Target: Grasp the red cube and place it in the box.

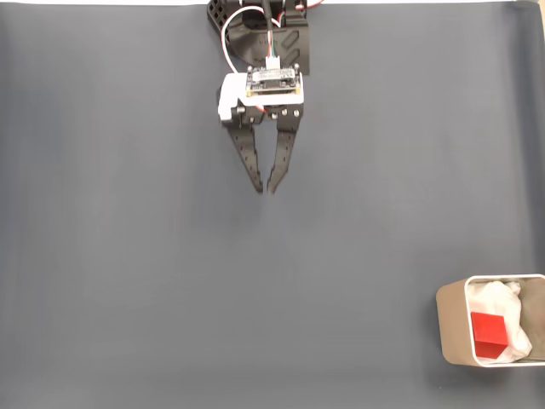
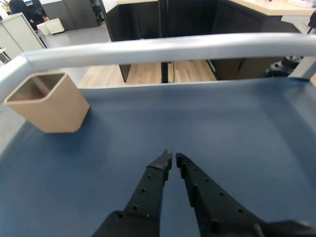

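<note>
The gripper [image 1: 265, 189] is seen nearly closed and empty, fingertips almost touching. Well apart from it, toward the lower right of the fixed view, the red cube [image 1: 488, 334] is lodged inside the box [image 1: 451, 328].

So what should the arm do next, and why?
Probably nothing more than rest where it is. The red cube already lies inside the box on the white padding, and the gripper, nearly closed and holding nothing, sits far from it over the bare mat.
</note>
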Available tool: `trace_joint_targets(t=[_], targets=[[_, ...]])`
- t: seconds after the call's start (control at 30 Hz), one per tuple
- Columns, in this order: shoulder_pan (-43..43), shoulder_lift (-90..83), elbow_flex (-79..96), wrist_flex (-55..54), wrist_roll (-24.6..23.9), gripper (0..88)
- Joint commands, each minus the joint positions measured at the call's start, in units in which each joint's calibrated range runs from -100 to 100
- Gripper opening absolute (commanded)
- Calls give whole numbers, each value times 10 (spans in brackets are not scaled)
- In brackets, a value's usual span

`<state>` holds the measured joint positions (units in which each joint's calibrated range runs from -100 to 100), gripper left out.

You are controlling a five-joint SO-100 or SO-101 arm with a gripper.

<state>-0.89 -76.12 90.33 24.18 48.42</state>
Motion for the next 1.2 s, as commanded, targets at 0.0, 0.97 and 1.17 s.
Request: trace_joint_targets(t=[0.0,0.97,1.17], targets=[[-6,-173,92,96,-5,0],[-5,-239,95,516,2,0],[-5,-239,95,516,2,0]])
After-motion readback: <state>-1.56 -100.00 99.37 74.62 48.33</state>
